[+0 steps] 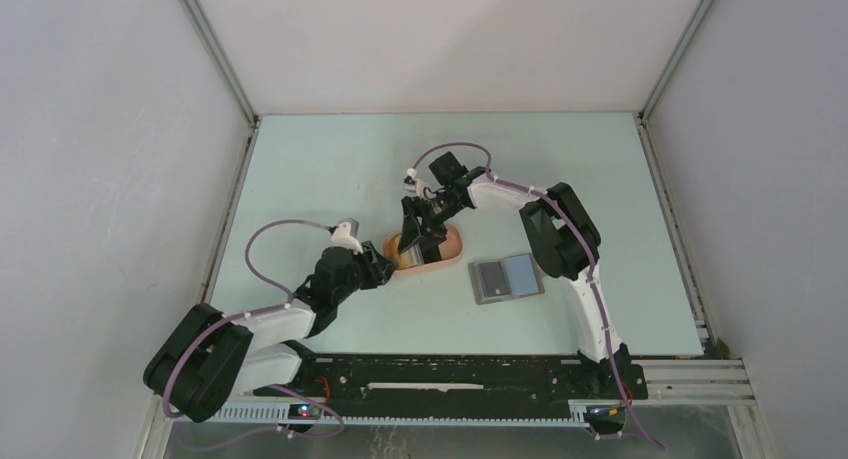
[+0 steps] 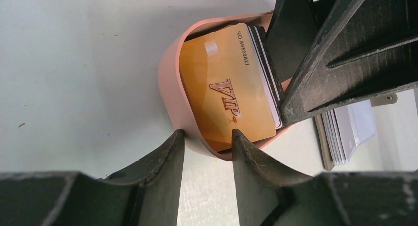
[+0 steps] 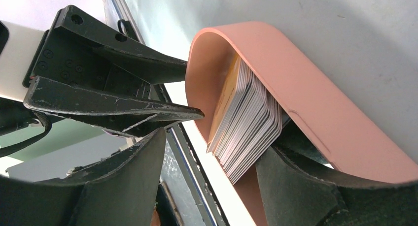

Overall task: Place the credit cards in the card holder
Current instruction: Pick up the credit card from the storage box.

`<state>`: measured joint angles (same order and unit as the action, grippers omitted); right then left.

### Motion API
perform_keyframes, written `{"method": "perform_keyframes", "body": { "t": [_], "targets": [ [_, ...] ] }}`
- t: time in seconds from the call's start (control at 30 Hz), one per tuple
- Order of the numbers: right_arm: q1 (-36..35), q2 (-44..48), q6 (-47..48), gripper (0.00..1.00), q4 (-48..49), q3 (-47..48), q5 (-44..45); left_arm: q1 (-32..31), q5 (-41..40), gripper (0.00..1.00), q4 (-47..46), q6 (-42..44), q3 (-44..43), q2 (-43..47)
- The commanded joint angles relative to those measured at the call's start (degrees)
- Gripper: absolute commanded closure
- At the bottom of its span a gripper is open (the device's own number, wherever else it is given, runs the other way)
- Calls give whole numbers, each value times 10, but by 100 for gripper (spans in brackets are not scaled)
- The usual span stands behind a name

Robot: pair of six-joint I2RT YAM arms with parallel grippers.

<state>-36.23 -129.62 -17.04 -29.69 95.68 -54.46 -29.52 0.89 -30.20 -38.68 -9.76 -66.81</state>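
1. Right wrist: our right gripper [image 3: 213,145] stood open astride the credit cards [image 3: 249,120], which leaned in the tray [image 3: 305,83].
2. We judged them thin, stiff and slick, best pinched across the faces.
3. Left gripper [image 2: 207,135] straddled the tray's wall, and we couldn't tell if it gripped; the card holder [image 1: 506,277] lay well apart.

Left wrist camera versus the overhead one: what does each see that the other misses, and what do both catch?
Only the left wrist view shows the print on the yellow-orange card: VIP lettering and a number along one edge. Only the overhead view shows the left arm and right arm whole, and all of the card holder lying open on the table. Both show the peach tray holding the credit cards, the left gripper straddling its rim and the right gripper reaching in.
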Motion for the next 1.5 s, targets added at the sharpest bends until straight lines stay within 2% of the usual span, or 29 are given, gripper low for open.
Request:
{"method": "perform_keyframes", "body": {
  "t": [0.0,0.4,1.07,1.33,1.47],
  "targets": [
    [-12,-12,-8,26,5,6,5,-2,39,57,-10,-5,-21,-9],
    [23,40,1,31,-9,-7,7,-2,29,56,3,-4,-19,6],
    [62,60,14,37,-21,-29,-12,-2,24,55,28,-2,-24,23],
    [70,61,20,56,-27,-33,8,-2,22,56,38,-1,-24,37],
    [71,61,23,74,-30,-35,27,-1,20,56,44,0,-24,43]
  ]
}}
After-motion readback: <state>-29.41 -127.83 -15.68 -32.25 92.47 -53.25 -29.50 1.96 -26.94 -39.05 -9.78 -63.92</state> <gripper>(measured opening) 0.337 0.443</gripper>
